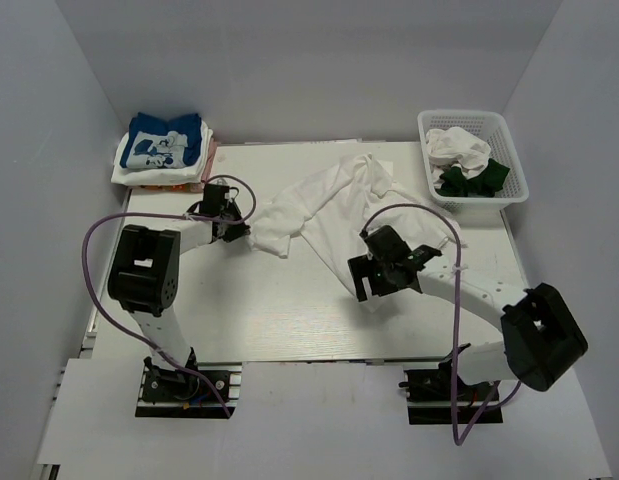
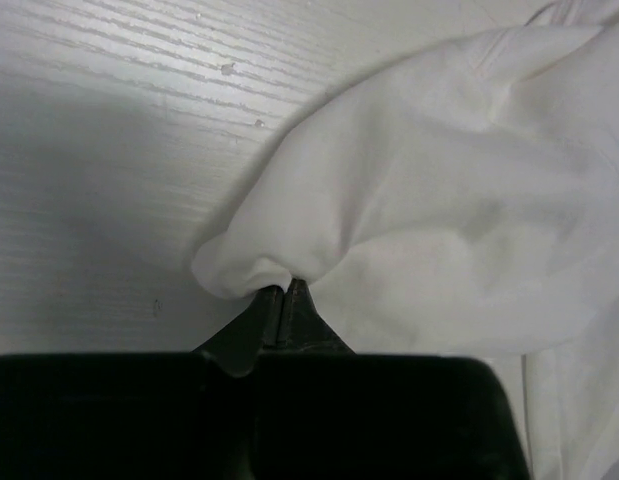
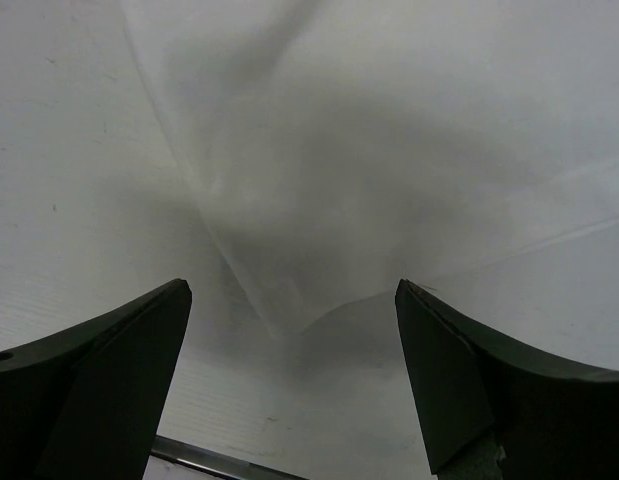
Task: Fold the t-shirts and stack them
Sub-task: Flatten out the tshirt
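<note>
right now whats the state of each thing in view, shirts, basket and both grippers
large white cloth t-shirt: unfolded, rumpled on the table
left gripper: shut on the white t-shirt's edge
right gripper: open over the white t-shirt, holding nothing
blue printed t-shirt: folded, topmost on the far-left pile
white plastic slatted basket: holding crumpled white cloth and dark green cloth

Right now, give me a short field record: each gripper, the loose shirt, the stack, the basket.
left gripper: shut on the white t-shirt, at its left edge
right gripper: open, over the shirt's near corner
white t-shirt: crumpled, unfolded, on the table
stack: folded shirts, far left corner, blue shirt on top
basket: far right, holds white and dark green clothes
</note>
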You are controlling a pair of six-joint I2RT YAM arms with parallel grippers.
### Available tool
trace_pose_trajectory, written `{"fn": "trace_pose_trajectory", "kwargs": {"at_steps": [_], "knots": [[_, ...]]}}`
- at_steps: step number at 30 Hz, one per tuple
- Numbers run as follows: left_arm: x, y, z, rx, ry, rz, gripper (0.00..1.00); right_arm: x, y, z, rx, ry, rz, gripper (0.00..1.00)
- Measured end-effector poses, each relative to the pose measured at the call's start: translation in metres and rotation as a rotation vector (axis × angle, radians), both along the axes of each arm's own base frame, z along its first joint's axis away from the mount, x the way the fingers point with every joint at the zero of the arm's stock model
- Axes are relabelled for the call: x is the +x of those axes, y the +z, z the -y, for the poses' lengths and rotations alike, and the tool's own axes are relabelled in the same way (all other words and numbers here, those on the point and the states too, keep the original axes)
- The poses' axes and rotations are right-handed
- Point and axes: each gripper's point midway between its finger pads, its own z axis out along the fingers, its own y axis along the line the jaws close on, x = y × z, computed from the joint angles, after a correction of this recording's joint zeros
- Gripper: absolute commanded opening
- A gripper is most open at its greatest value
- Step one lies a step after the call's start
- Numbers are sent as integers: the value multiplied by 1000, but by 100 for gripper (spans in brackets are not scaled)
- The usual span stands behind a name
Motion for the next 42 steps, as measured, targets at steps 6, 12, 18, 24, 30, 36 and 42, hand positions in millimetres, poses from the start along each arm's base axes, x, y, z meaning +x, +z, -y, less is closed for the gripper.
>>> {"fn": "trace_pose_trajectory", "kwargs": {"at_steps": [6,12,18,24,30,36,42], "knots": [[-21,21,-6,12,-1,4,0,-14,-31,-11,-38,27,-78,41],[-40,93,-12,-16,34,138,0,-5,-34,-5,-102,-71,-45,0],[-53,169,-12,-56,49,295,0,8,19,20,-162,-169,105,0],[-61,317,-21,-129,106,615,0,43,215,9,177,-204,545,0],[-102,468,-48,-183,213,917,0,26,383,29,388,-155,869,0],[-154,549,-67,-203,250,1087,0,-21,486,49,512,18,1070,0],[-234,614,-86,-209,250,1267,0,-89,552,59,655,280,1240,0]]}}
